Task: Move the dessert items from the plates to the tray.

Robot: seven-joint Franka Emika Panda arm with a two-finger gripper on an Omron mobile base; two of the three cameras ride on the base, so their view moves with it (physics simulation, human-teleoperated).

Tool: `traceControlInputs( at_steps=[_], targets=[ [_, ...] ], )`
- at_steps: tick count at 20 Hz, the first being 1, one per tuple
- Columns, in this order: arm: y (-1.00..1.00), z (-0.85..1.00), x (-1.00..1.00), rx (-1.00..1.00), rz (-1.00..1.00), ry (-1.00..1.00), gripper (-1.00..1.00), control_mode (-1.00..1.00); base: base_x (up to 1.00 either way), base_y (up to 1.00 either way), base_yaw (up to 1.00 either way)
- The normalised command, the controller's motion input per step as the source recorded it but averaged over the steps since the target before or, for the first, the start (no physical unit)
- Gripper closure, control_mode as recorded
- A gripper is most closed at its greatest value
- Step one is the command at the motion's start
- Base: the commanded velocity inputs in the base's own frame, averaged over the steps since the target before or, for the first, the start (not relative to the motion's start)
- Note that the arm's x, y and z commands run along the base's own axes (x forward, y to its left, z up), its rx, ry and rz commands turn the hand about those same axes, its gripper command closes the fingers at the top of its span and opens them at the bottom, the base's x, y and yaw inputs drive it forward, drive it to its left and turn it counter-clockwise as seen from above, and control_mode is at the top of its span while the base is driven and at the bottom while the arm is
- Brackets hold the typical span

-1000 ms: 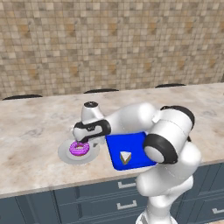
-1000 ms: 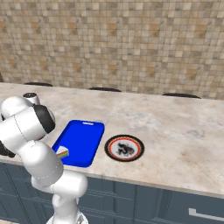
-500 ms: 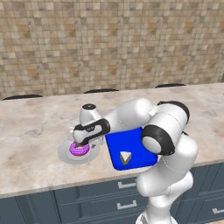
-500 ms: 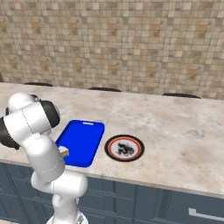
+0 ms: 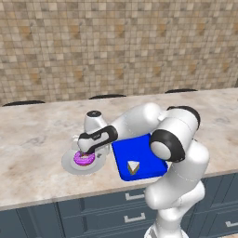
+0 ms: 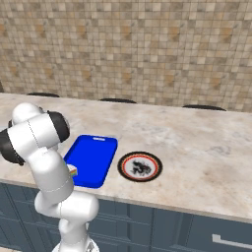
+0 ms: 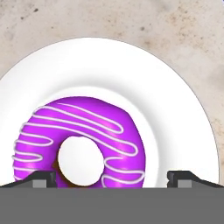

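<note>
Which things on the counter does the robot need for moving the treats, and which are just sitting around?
Needed for the job:
- purple doughnut
- white plate under it
- cake wedge, already on the blue tray
- patterned plate, now bare
- the robot's hand, open over the doughnut

Just sitting around:
- nothing else I can see on the counter

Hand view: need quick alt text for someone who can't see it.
A purple-iced ring doughnut with white squiggles lies on a plain light plate on the speckled counter. The open claw hangs over it, one tip over the left part of the doughnut, the other over the plate to the right of it.
</note>
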Motion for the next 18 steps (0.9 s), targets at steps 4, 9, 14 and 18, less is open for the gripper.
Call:
traceControlInputs(
  at_steps=[4, 9, 14, 18],
  targets=[
    [-0.13, -0.07, 0.0, 0.0, 0.0, 0.0, -1.0, -1.0, 0.0, 0.0, 0.0],
    [-0.13, -0.01, 0.0, 0.0, 0.0, 0.0, -1.0, -1.0, 0.0, 0.0, 0.0],
    [-0.04, -0.11, 0.0, 0.0, 0.0, 0.0, -1.0, -1.0, 0.0, 0.0, 0.0],
    [0.0, -0.14, 0.0, 0.0, 0.0, 0.0, -1.0, -1.0, 0.0, 0.0, 0.0]
  ],
)
